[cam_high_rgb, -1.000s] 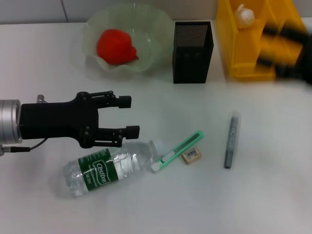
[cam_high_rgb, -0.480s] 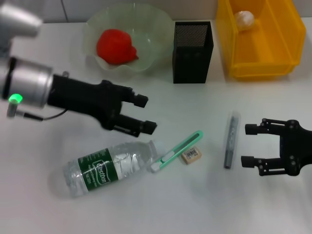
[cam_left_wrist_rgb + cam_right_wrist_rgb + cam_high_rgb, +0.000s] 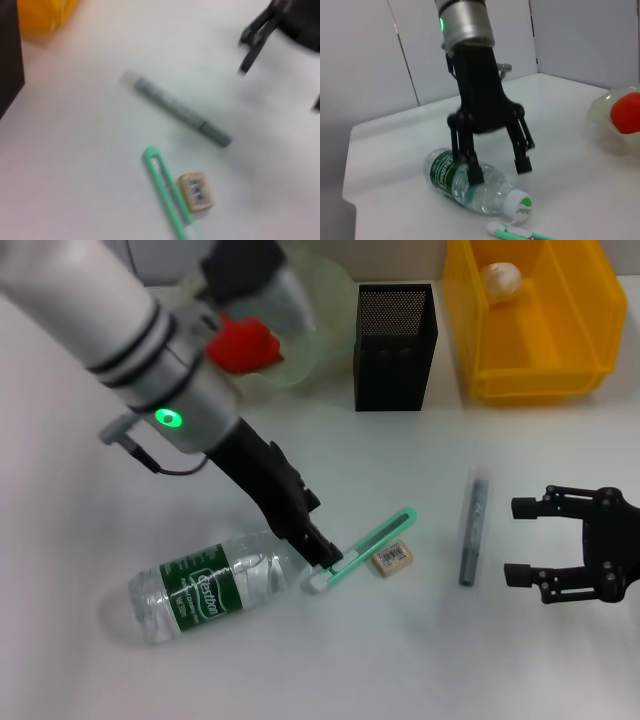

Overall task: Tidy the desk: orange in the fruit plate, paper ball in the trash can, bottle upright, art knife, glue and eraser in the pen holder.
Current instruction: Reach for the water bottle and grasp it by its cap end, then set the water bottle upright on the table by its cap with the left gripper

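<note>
A clear bottle [image 3: 215, 585] with a green label lies on its side at the front left. My left gripper [image 3: 318, 558] points down over its neck, open, fingers straddling the neck end [image 3: 499, 172]. Beside the cap lie the green art knife [image 3: 365, 550] and the tan eraser [image 3: 393, 557]. The grey glue stick [image 3: 473, 525] rests further right. Open and empty, my right gripper [image 3: 520, 540] hovers just right of the glue. The orange [image 3: 245, 345], which looks red, sits in the green fruit plate [image 3: 325, 330]. A paper ball [image 3: 500, 280] lies in the yellow trash can [image 3: 540, 360].
The black mesh pen holder [image 3: 395, 333] stands at the back centre between plate and trash can. My left arm crosses over the plate's left side. The left wrist view shows the glue stick [image 3: 175, 112], art knife [image 3: 165, 195] and eraser [image 3: 196, 190] close together.
My left arm swung from lying level above the bottle to pointing down at its neck. The right gripper came from the trash can to beside the glue, then barely moved.
</note>
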{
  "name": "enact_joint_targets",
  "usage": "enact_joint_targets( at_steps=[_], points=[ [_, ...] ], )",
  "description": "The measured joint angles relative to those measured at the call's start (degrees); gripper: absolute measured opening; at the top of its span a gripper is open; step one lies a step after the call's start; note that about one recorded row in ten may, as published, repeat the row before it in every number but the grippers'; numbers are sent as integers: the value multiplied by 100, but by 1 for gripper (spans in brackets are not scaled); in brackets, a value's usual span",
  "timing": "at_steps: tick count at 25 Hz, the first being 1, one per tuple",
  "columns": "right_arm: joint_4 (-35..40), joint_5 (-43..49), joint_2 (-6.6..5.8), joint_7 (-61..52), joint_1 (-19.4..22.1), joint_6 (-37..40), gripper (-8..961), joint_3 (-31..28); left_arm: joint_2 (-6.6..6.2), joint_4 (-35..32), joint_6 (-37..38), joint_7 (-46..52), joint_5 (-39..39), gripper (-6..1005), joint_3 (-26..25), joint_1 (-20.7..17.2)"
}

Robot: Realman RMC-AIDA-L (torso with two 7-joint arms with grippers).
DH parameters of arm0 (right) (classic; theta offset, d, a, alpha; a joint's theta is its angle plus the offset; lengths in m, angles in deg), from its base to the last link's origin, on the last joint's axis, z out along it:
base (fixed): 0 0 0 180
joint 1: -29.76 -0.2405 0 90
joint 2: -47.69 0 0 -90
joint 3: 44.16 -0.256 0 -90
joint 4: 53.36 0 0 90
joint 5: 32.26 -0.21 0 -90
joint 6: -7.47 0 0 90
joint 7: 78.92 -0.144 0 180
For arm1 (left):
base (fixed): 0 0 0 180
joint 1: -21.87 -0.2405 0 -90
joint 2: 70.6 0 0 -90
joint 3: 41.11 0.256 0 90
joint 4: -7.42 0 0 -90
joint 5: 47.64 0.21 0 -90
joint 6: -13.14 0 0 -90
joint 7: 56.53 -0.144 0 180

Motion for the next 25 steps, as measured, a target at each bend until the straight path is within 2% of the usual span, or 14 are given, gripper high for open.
enact_joint_targets(
  at_steps=[3, 7, 13, 22, 25],
  points=[
    [75, 23, -5, -25, 2, 3, 835, -1, 18, -3, -532, 315, -1, 649, 718, 19],
    [103, 35, -15, -32, 2, 5, 835, -7, 23, 20, -825, 454, 9, 647, 1009, -2],
    [124, 44, -33, -98, -40, 23, 835, -52, 27, 60, -1040, 536, 13, 643, 1403, -53],
    [131, 30, -38, -136, -56, 73, 835, -159, 27, 75, -1181, 532, 22, 637, 1693, -122],
    [143, 28, -38, -165, -58, 73, 835, -175, 27, 73, -1166, 507, 19, 555, 1692, -123]
  ],
)
